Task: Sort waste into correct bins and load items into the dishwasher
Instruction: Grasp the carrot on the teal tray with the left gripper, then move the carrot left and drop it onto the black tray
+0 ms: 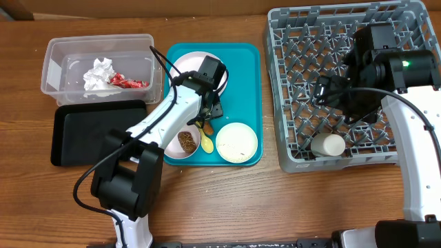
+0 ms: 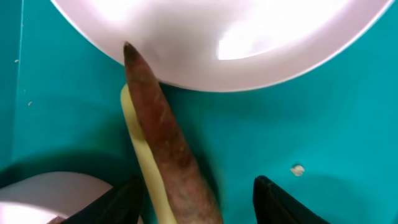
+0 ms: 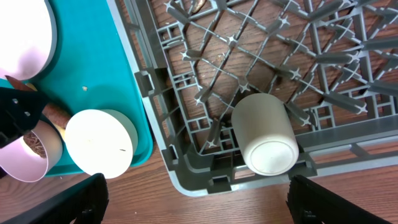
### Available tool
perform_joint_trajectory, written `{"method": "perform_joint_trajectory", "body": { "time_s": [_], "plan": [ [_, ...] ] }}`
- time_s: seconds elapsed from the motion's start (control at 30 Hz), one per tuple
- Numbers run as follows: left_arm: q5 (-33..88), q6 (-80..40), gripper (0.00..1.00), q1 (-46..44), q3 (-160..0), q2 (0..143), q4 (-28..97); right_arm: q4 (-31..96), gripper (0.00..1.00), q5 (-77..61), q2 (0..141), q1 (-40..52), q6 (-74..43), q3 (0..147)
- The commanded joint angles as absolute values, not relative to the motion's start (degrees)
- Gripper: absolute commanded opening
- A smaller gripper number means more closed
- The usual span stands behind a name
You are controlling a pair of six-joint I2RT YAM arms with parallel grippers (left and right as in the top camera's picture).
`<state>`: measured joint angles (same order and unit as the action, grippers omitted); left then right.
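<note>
Carrot stick (image 2: pixel 168 143) lies on the teal tray (image 1: pixel 244 58), crossing over the handle of the yellow spoon (image 2: pixel 146 168), its pointed tip touching the rim of the white plate (image 2: pixel 249 43). Left gripper (image 2: pixel 196 186) straddles the carrot, released: jaws apart, the right finger clear of it. One loose white grain (image 2: pixel 297 168) sits on the tray nearby. Bowl with brown food lump (image 1: pixel 180 141) and second white bowl (image 1: pixel 236 142) flank the spoon. Clear tub (image 1: pixel 55 69) holds crumpled napkin (image 1: pixel 98 74) and red wrapper (image 1: pixel 127 83); black tray (image 1: pixel 83 134) lies just beside it. White cup (image 3: pixel 264 134) lies on its side in the grey dish rack (image 1: pixel 289 83). Right gripper (image 3: pixel 198 183) hovers above the rack, jaws wide, holding nothing.
</note>
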<state>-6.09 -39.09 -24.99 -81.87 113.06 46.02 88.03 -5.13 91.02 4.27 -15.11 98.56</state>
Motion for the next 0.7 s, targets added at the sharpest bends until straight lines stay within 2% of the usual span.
{"method": "perform_joint_trajectory", "body": {
  "time_s": [0.0, 0.1, 0.23, 0.5, 0.57, 0.67],
  "plan": [
    [-8.14, -39.51, 0.59, -24.67, -78.67, 112.20, 42.52, 87.88, 0.94, -5.23, 90.45, 4.67, -14.74, 98.63],
    [-9.10, -38.74, 0.58, -24.67, -77.12, 112.20, 40.34, 88.09, 0.94, -5.23, 90.45, 4.67, -14.74, 98.63],
    [-10.07, -38.54, 0.45, -24.67, -76.97, 112.57, 39.00, 88.20, 0.94, -5.23, 90.45, 4.67, -14.74, 98.63],
    [-8.97, -38.52, 0.36, -24.67, -76.99, 116.55, 38.24, 88.42, 0.94, -5.19, 90.45, 4.67, -14.50, 98.63],
    [-8.97, -38.35, 0.29, -24.67, -77.01, 116.55, 38.02, 88.38, 0.94, -5.19, 90.45, 4.67, -14.50, 98.63],
    [-8.08, -36.77, 0.10, -24.67, -77.47, 116.55, 37.65, 88.42, 0.94, -5.02, 90.45, 4.67, -14.50, 98.63]
  ]
}}
